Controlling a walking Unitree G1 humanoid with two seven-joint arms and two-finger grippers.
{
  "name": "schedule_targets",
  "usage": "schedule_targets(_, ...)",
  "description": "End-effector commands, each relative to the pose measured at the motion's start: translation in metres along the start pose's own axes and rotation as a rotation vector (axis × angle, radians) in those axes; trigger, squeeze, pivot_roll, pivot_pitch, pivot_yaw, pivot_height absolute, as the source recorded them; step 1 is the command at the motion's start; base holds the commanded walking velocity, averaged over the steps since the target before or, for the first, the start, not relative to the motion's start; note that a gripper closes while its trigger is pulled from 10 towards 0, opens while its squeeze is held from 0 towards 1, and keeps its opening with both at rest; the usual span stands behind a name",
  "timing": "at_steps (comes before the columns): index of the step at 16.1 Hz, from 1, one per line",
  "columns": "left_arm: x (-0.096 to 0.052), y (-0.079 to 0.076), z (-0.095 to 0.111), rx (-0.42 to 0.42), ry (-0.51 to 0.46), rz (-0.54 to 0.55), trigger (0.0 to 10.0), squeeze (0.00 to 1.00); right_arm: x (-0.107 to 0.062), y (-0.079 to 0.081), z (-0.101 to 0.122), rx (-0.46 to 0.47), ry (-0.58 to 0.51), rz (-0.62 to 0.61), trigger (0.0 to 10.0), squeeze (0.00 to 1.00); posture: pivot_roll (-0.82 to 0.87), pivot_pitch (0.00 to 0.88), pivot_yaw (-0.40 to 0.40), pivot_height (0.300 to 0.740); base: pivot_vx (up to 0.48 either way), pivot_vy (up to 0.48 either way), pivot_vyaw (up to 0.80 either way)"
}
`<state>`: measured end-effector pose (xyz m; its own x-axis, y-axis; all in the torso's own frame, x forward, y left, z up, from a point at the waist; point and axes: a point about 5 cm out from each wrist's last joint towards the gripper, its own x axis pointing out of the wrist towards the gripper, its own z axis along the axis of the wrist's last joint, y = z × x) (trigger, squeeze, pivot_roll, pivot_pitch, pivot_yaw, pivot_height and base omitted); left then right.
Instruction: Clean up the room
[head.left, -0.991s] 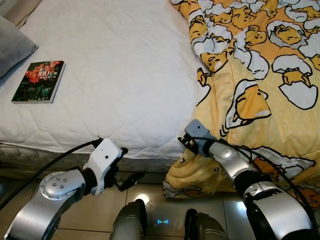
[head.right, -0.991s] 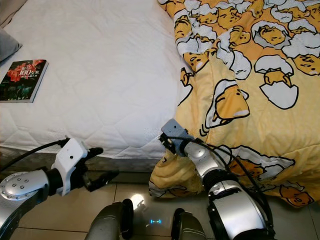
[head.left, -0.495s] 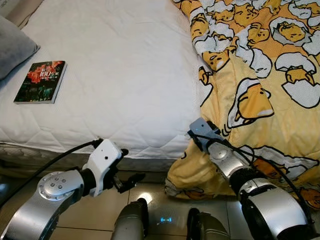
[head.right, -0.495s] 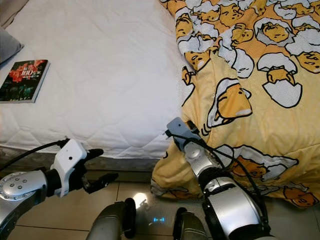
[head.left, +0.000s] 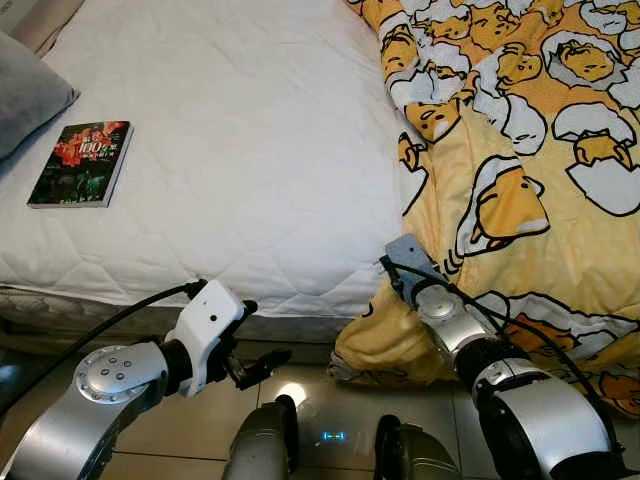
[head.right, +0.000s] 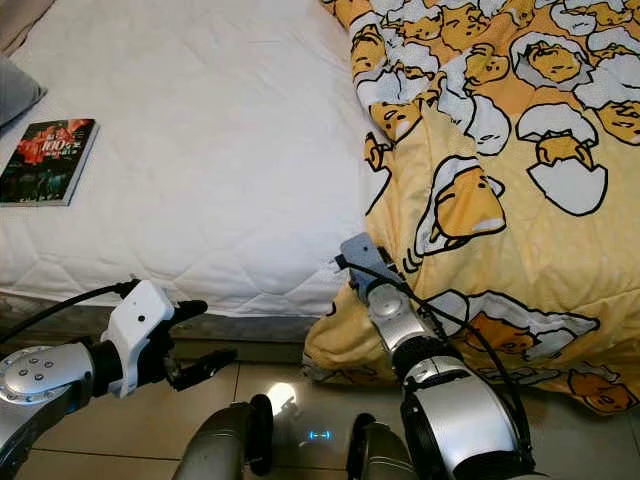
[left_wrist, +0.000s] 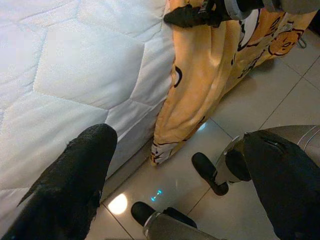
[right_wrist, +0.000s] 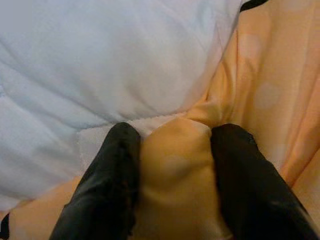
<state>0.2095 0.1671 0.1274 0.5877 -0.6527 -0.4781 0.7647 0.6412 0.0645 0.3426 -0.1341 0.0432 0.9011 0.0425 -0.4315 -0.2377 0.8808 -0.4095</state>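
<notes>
Pinching yellow cartoon-print blanket (right_wrist: 175, 165) fold: right gripper (right_wrist: 172, 185).

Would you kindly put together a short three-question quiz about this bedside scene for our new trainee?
1. True or false: the right gripper has a fold of the yellow blanket between its fingers.
2. Where does the book lie? A) on the tiled floor B) on the white mattress C) on the blanket
3. Fill in: the left gripper hangs open above the ____ floor.

Key: 1 true; 2 B; 3 tiled.
</notes>
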Motion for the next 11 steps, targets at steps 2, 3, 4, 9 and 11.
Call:
schedule_targets(2,-0.0013,-0.0050,-0.0004,-0.005,0.006,-0.006,10.0,0.00,-0.0046,0.0041,-0.0241,0.094,0.100,0.020,0.0,0.00,0.31,0.258,0.053,0.740,0.000,0.000,0.00)
schedule_targets(3,-0.0013,-0.0059,-0.0009,-0.007,0.007,-0.004,10.0,0.00,-0.0045,0.0038,-0.0241,0.105,0.101,0.019,0.0,0.00,0.31,0.260,0.049,0.740,0.000,0.000,0.00)
schedule_targets(4,-0.0014,-0.0066,-0.0011,-0.009,0.006,-0.002,10.0,0.00,-0.0045,0.0038,-0.0238,0.118,0.100,0.019,0.0,0.00,0.32,0.260,0.049,0.740,0.000,0.000,0.00)
schedule_targets(9,-0.0011,-0.0079,-0.0016,-0.013,0.005,0.003,10.0,0.00,-0.0038,0.0023,-0.0213,0.149,0.091,0.016,0.0,0.00,0.31,0.261,0.046,0.740,0.000,0.000,0.00)
schedule_targets(11,-0.0008,-0.0078,-0.0009,-0.013,0.004,0.006,10.0,0.00,-0.0031,0.0008,-0.0181,0.171,0.072,0.019,0.0,0.00,0.31,0.261,0.042,0.740,0.000,0.000,0.00)
